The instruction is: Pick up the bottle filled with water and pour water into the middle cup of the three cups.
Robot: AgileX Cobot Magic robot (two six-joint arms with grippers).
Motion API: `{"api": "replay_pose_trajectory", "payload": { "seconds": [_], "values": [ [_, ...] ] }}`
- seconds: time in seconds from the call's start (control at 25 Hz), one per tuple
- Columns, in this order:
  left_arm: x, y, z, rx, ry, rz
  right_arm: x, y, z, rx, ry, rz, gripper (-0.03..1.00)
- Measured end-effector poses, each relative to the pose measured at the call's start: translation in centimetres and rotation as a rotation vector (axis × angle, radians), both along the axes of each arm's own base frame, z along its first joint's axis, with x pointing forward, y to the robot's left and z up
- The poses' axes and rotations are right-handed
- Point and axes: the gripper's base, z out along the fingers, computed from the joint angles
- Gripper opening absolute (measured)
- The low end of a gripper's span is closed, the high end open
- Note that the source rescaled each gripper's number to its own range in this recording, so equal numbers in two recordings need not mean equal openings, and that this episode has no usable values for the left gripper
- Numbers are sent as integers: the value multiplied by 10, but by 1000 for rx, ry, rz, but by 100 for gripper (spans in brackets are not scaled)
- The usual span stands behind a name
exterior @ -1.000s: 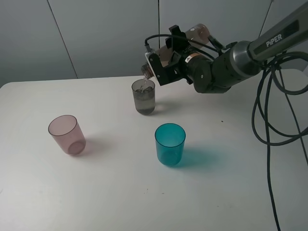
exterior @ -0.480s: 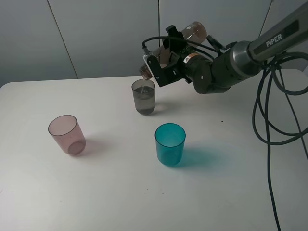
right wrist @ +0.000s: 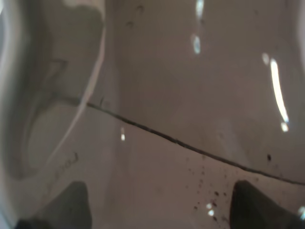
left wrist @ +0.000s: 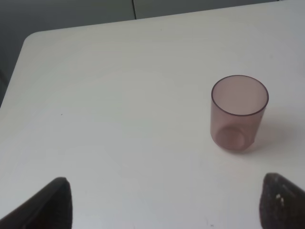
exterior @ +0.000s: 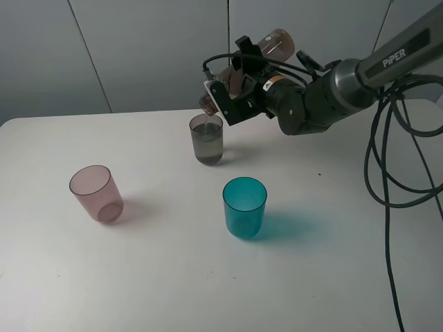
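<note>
My right gripper [exterior: 239, 86] is shut on the smoky brown-grey bottle [exterior: 277, 45], tipped with its neck down over the smoky grey middle cup [exterior: 207, 139], which holds water and stands at the back of the table. The bottle's wall [right wrist: 190, 95] fills the right wrist view. The pink cup [exterior: 96, 193] stands at the left and also shows in the left wrist view [left wrist: 238, 112]. The teal cup [exterior: 244, 207] stands in front of the grey one. My left gripper [left wrist: 164, 200] is open and empty, its fingertips [left wrist: 52, 202] well apart, short of the pink cup.
The white table [exterior: 159, 277] has a rounded far-left corner [left wrist: 33, 40]. Black cables [exterior: 387, 159] hang from the right arm over the table's right side. A grey wall stands behind.
The bottle has tilted further, its base rising a little while the neck stays over the grey cup. The cups and the left arm have not moved.
</note>
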Motion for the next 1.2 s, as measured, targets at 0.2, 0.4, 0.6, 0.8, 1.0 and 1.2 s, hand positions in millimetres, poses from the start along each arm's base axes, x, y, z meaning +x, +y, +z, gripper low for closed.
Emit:
{"api": "replay_pose_trajectory", "payload": {
  "seconds": [0.2,0.4,0.6,0.8,1.0,1.2],
  "values": [
    [0,0,0,0,0,0,0,1,0,-5,-5,7,0],
    [0,0,0,0,0,0,0,1,0,-9,-7,14,0],
    [0,0,0,0,0,0,0,1,0,15,2,9,0],
    [0,0,0,0,0,0,0,0,-1,232,93,-45,0],
    [0,0,0,0,0,0,-1,0,-2,467,236,-108,0],
    [0,0,0,0,0,0,-3,-1,19,778,333,-170,0]
  ]
}}
